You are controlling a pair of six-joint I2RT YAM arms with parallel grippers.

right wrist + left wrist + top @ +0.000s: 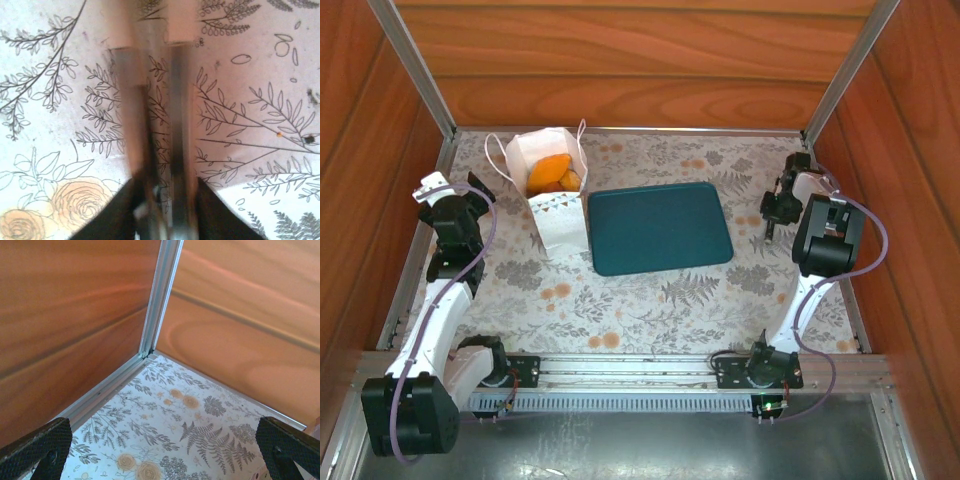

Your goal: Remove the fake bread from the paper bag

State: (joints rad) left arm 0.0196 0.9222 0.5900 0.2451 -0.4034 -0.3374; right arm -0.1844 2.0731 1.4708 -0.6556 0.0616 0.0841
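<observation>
— Item: paper bag (pixel 558 215)?
— White, upright, triangles printed across the front; stood near the table's (pixel 650 300) back-left corner, beside the teal tray (pixel 660 228). Glossy orange fake bread (pixel 552 172) is seen inside.
— Grippers?
— Left gripper (pixel 162 435) spread wide; right gripper (pixel 150 65) narrowed to a slit, blurred.

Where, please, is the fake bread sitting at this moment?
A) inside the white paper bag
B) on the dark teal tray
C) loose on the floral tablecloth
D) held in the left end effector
A: the fake bread shows orange through the open top of the paper bag, while the teal tray beside it carries nothing.
</observation>
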